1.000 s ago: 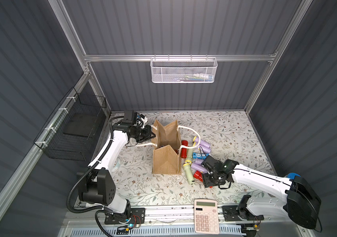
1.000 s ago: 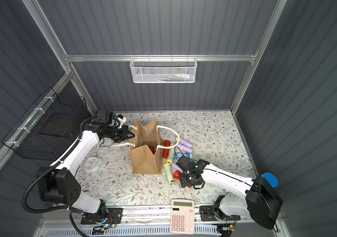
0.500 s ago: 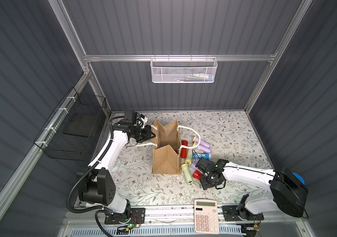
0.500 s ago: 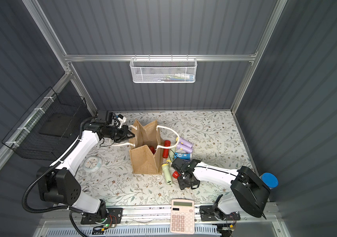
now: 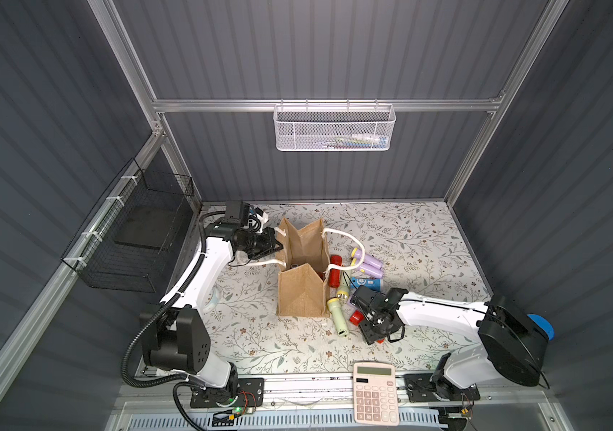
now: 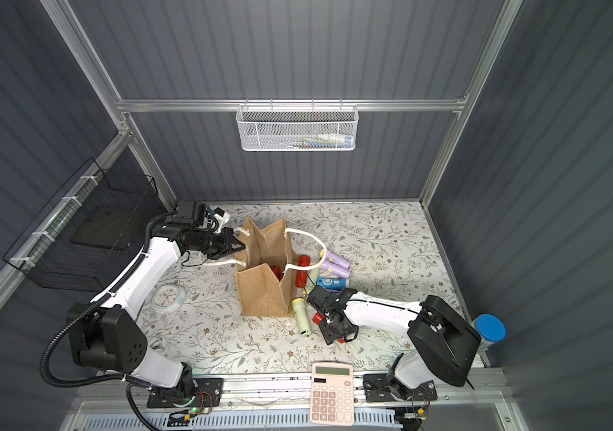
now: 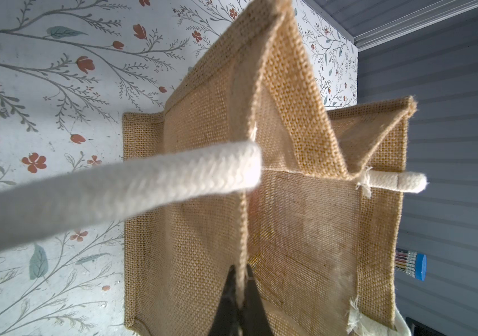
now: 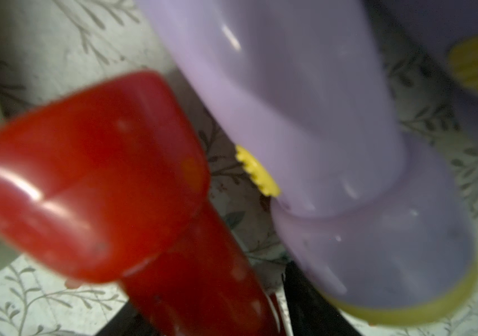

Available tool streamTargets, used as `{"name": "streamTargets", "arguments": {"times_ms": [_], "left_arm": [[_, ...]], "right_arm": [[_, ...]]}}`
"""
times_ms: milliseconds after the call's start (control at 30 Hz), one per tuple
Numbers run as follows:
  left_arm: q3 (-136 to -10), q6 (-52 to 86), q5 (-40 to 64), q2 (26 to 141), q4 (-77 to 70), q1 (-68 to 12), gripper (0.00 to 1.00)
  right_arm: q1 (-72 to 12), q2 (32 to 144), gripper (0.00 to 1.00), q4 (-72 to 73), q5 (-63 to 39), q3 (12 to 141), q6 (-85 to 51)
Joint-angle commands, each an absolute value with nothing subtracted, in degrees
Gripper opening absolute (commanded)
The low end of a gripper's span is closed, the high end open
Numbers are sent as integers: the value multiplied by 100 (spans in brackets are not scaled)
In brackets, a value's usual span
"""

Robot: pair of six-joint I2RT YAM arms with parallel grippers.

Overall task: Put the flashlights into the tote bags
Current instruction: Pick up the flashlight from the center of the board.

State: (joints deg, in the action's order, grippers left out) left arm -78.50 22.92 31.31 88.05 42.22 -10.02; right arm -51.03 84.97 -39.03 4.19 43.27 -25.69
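Note:
The tan tote bag (image 5: 303,298) (image 6: 260,294) stands open at mid-table, with a red flashlight (image 6: 276,270) showing inside. My left gripper (image 5: 279,246) (image 7: 240,273) is shut on the bag's rim beside a white rope handle (image 7: 144,180). To the bag's right lie loose flashlights: pale green (image 5: 338,317), red (image 5: 335,276), lilac (image 5: 368,265) and blue (image 5: 366,283). My right gripper (image 5: 366,321) (image 8: 211,308) is low over this pile. Its jaws straddle a red flashlight (image 8: 101,189) (image 5: 355,318), and a thin gap shows on one side. A lilac flashlight (image 8: 319,131) lies right beside it.
A pink calculator (image 5: 375,397) sits at the front edge and a small round clock (image 6: 168,297) lies left of the bag. A white mesh basket (image 5: 335,128) hangs on the back wall, a black wire basket (image 5: 137,242) on the left wall. A blue-capped clear tube (image 6: 488,330) stands front right.
My right gripper has shifted left toward the bag and settled over the red flashlight, with its jaws narrowing. The left arm and the bag have not moved.

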Motion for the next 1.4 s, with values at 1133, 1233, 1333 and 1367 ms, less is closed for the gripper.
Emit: {"name": "streamTargets", "arguments": {"times_ms": [1133,1233,1333,1367], "left_arm": [[-7953,2180,3155,8709,4170,-958,0],[-8007,2180,3155,8721,4210,-958,0],[-8024,2180,3147,8703,4210,-958,0],[-8024,2180,3140,8695,4210,-958,0]], "right_arm": [[-5229,8378,49,-4283,258,3986,-3365],[-5229,8499,42,-4232,356,4033,-3366],[-5225,8607,40,-4207,388,4102,-3318],[-5225,8614,39,-4231,442,4145,-3296]]}}
